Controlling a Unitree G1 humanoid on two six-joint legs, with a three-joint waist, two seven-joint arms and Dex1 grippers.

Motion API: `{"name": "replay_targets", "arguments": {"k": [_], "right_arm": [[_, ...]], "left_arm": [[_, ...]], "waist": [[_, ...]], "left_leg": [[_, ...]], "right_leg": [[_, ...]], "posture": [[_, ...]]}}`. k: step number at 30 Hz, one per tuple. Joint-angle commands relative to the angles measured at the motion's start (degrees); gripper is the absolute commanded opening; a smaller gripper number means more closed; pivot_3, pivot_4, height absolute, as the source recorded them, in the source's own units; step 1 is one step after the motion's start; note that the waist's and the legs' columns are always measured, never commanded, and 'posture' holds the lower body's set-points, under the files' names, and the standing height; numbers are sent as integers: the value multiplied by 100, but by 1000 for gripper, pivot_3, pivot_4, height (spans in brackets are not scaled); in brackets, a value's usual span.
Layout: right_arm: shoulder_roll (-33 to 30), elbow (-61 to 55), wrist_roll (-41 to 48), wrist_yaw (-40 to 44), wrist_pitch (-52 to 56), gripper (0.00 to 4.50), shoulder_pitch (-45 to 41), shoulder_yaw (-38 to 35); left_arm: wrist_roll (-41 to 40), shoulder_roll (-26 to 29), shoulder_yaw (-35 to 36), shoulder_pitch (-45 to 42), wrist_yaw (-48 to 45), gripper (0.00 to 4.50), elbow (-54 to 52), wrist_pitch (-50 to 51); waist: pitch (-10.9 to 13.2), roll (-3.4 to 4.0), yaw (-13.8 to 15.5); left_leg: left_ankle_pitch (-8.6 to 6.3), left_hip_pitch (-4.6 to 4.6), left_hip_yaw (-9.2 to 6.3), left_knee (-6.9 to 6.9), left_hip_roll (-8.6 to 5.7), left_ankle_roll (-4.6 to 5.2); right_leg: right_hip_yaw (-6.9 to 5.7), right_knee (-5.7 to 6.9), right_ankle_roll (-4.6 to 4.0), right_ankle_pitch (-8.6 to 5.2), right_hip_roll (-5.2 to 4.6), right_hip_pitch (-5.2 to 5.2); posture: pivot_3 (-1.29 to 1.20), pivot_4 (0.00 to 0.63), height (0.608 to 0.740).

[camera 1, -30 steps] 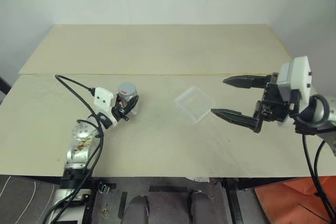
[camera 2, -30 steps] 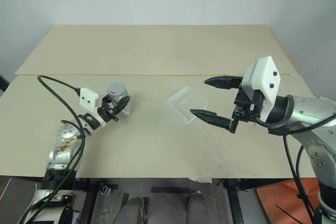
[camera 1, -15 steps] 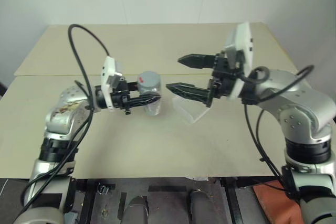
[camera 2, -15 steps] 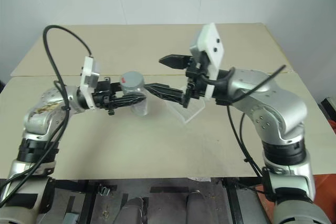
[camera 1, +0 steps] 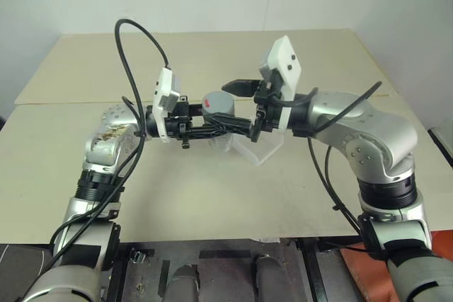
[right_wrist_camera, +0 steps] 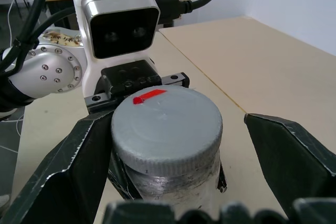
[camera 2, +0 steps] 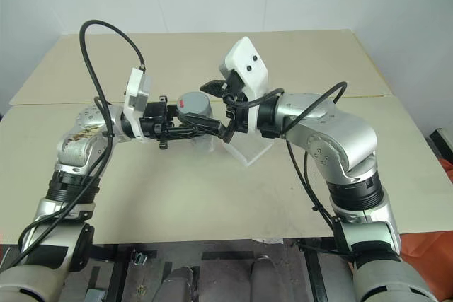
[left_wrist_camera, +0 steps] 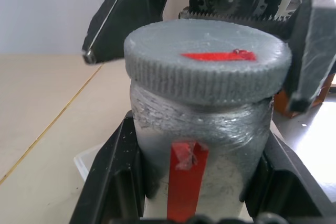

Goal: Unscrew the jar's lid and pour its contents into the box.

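One red mark on lid (right_wrist_camera: 167, 120); no readable writing.

The table (camera 1: 212, 182) is seen from above and in front by both head views, one slightly offset from the other. The jar (left_wrist_camera: 202, 145) is viewed at close range by each wrist camera from opposite sides, with the lid (right_wrist_camera: 165, 121) shared between them.
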Motion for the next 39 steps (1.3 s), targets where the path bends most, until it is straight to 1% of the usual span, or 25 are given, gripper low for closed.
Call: {"name": "replay_targets", "arguments": {"k": [1,3,4,6,7,11,13,16,19,23,24,26,28,30,31,34,36,39], "right_arm": [[80,-148,-32,-2,31,4326,-204,-89],[109,-142,-45,23,39,3913,-217,-116],[117,-135,-54,44,32,3632,-224,-129],[134,-119,-71,85,9,2917,-231,-156],[153,-107,-76,98,-8,2753,-236,-168],[252,-84,-61,172,-116,2752,-175,-207],[270,-34,-87,436,-390,2752,-120,-184],[286,443,2,1622,-1087,2752,-180,-136],[211,1142,-132,3021,-1755,2752,-469,103],[366,2080,-174,4299,-2145,2752,-935,298],[407,2299,-230,4563,-2266,2752,-1024,353],[509,2598,-433,4790,-2461,2752,-1127,471],[661,2840,-841,4603,-2652,2752,-1199,645],[767,2925,-1073,4354,-2721,3473,-1195,657],[806,2886,-1077,4192,-2652,3634,-1146,577],[778,2609,-1036,3966,-2495,4475,-922,359],[584,2226,-1014,3796,-2412,4475,-648,194],[245,1637,-929,3287,-2058,4475,-201,-162]], "left_arm": [[9,-9,60,-114,-56,1931,-70,-117],[22,-10,78,-85,-64,1931,-93,-114],[28,-4,83,-66,-73,1931,-101,-116],[36,6,89,-43,-75,1931,-111,-116],[34,15,97,-32,-79,1931,-118,-111],[-46,68,117,55,-162,1931,-270,-34],[-122,121,119,101,-324,1931,-359,-18],[-344,210,135,81,-750,1931,-481,30],[-686,244,142,-10,-1187,1931,-579,229],[-771,256,27,-3,-1466,1931,-779,320],[-786,262,-8,5,-1529,1931,-819,344],[-798,285,-42,46,-1602,1931,-890,389],[-764,304,-48,123,-1565,1931,-977,376],[-795,331,2,197,-1456,1931,-1057,426],[-795,366,47,253,-1407,1931,-1079,436],[-739,459,181,405,-1294,1931,-1090,425],[-579,440,267,480,-1015,1931,-1045,269],[-365,340,417,473,-404,1931,-903,97]], "waist": [[0,0,-9],[0,0,-8],[0,0,-8],[0,0,-2],[0,0,-2],[0,1,-9],[0,1,-8],[1,1,-9],[1,2,-9],[1,3,-37],[1,2,-47],[2,2,-85],[2,3,-135],[2,4,-166],[2,4,-167],[2,4,-163],[3,4,-136],[3,4,-64]], "left_leg": [[0,1,0,0,0,0],[0,1,0,0,0,0],[0,1,0,0,0,0],[0,0,-1,0,0,0],[0,0,-1,0,0,0],[0,0,-1,0,0,0],[0,0,-1,0,0,0],[0,0,-1,0,0,0],[0,1,-1,0,0,0],[0,4,-2,-1,1,0],[0,4,-2,-1,2,0],[1,3,-2,0,1,-1],[1,4,-3,0,1,-1],[2,3,-5,0,1,-3],[2,3,-5,0,1,-4],[3,2,-8,0,1,-6],[5,0,-10,0,1,-9],[6,-6,-15,3,-1,-11]], "right_leg": [[0,0,0,0,0,0],[0,1,0,0,0,0],[0,1,0,0,0,0],[0,1,0,0,0,0],[0,1,0,0,0,0],[0,1,0,0,0,0],[0,2,0,0,0,-1],[0,1,0,0,0,0],[0,-2,0,0,0,2],[0,-1,0,0,2,2],[0,0,0,0,3,2],[0,1,0,0,3,2],[-1,4,0,0,3,0],[0,6,0,0,4,-1],[0,7,0,0,3,-2],[-1,9,0,0,4,-4],[-2,8,0,0,4,-4],[-8,5,0,0,1,0]], "posture": [[0,150,740],[0,150,740],[0,150,740],[0,150,740],[0,150,740],[0,150,740],[0,150,740],[0,150,740],[0,150,740],[0,150,740],[0,150,740],[0,150,740],[0,150,740],[0,150,740],[0,150,740],[0,150,740],[0,150,740],[0,150,740]]}}
